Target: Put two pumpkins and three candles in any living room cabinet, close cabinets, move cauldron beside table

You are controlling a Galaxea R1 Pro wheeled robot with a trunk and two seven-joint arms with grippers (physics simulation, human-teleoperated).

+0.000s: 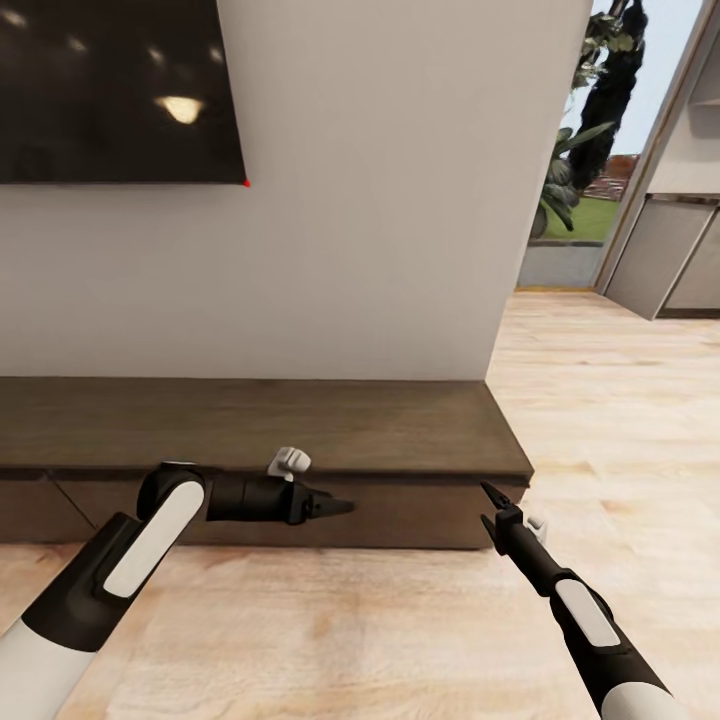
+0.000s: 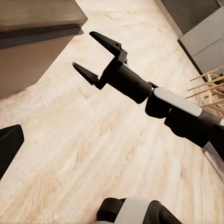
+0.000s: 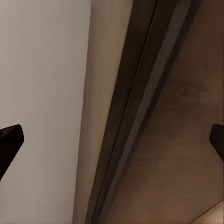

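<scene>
Nearest, the right claw (image 1: 489, 505) is spread wide and empty, aimed up at the right end of the cabinet (image 1: 300, 425), just short of its front. The left claw (image 1: 338, 507) points sideways along the front; it is spread too. The cabinet's long axis runs left-right along the wall (image 1: 380, 200), fronts apparently flush. The right arm looks nearer that end.
</scene>
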